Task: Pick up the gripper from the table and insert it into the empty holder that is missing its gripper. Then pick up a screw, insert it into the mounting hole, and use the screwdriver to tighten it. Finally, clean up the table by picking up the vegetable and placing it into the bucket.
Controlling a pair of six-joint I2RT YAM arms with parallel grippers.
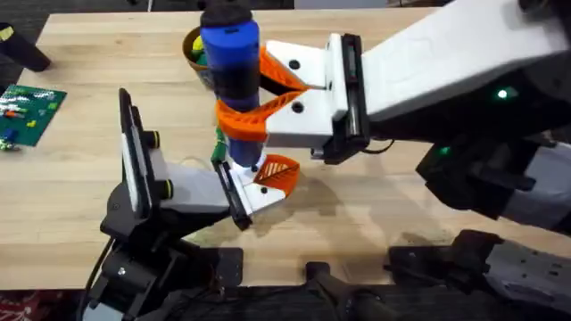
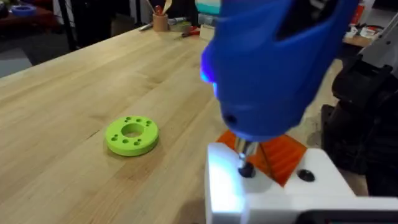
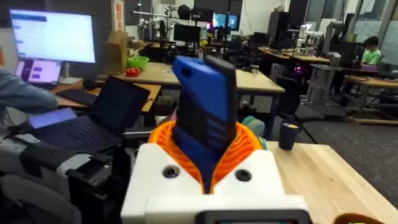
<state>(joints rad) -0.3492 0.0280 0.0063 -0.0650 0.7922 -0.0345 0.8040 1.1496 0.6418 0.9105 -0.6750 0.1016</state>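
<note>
Wooden tabletop [image 1: 80, 169] all around, and the screwdriver [image 1: 230, 62] stands upright near the middle, long axis vertical, bit pointing down onto the white holder [image 1: 192, 192] with the orange gripper [image 1: 277, 174] already seated in it. Right gripper [image 1: 254, 94] has its orange fingers closed around the blue body. Left gripper is under the screwdriver's bit. Bucket [image 1: 192, 46] sits just behind the screwdriver, vegetable [image 1: 217, 147] peeks out beside it
</note>
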